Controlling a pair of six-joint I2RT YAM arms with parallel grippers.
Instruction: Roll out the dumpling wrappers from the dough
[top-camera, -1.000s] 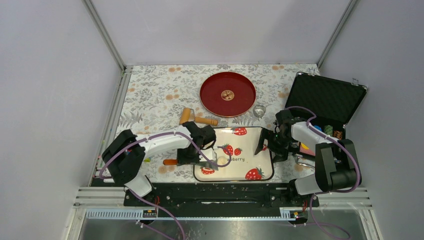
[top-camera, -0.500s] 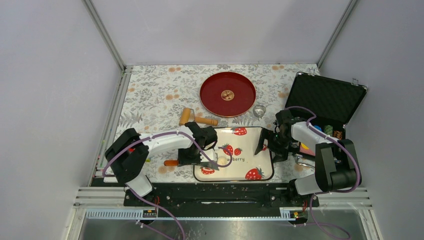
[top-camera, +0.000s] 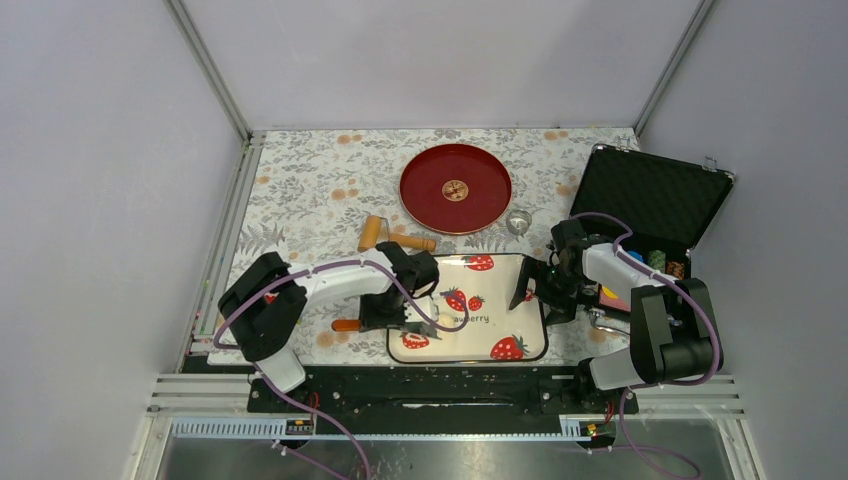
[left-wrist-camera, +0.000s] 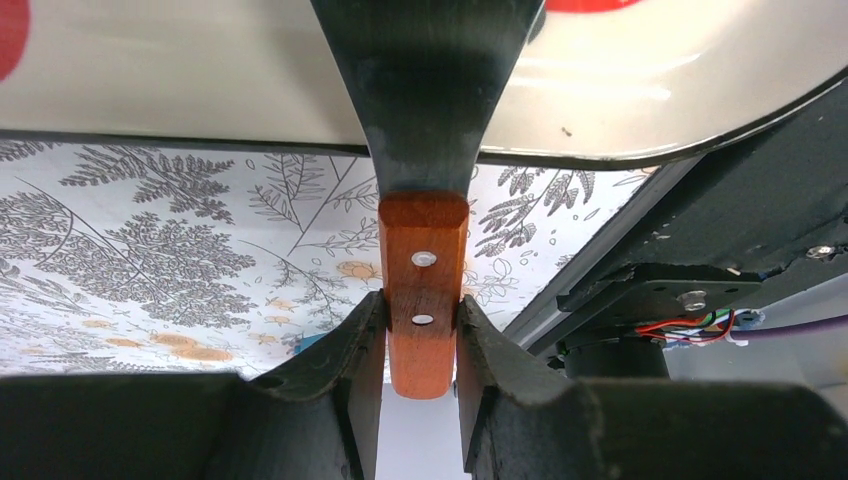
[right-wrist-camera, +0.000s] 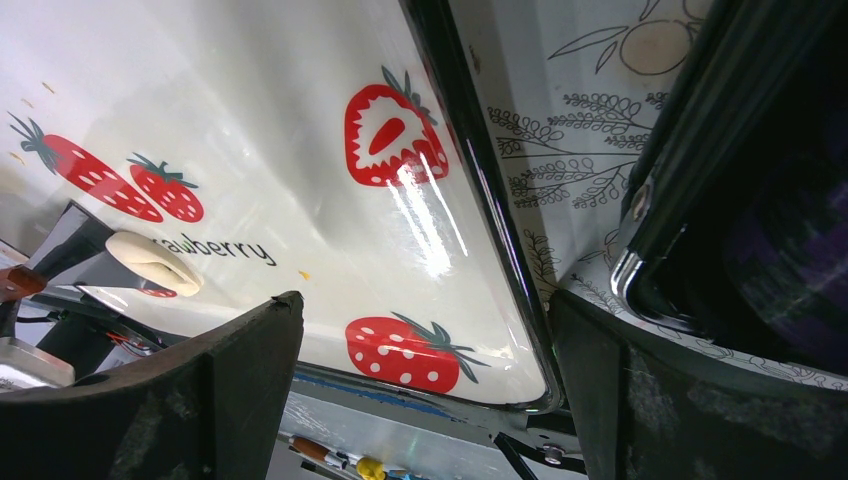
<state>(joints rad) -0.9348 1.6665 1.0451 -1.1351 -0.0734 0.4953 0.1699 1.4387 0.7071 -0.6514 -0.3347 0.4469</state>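
Note:
A small off-white lump of dough (right-wrist-camera: 152, 262) lies on the strawberry-printed tray (top-camera: 498, 296), resting at the tip of a dark scraper blade (left-wrist-camera: 425, 90). My left gripper (left-wrist-camera: 421, 330) is shut on the scraper's orange wooden handle (left-wrist-camera: 423, 290) at the tray's left edge; in the top view that handle (top-camera: 345, 325) sticks out to the left. My right gripper (right-wrist-camera: 425, 320) stands open over the middle of the tray's right edge with nothing between its fingers. No dumpling wrappers are in view.
A tan wooden roller (top-camera: 395, 238) lies on the floral cloth behind the tray. A red plate (top-camera: 455, 188) sits further back, with a small metal ring cutter (top-camera: 518, 221) to its right. An open black case (top-camera: 650, 205) stands by the right arm.
The left arm's elbow has swung slightly right and away from the near edge, with the scraper still in its grip. The right arm has not moved.

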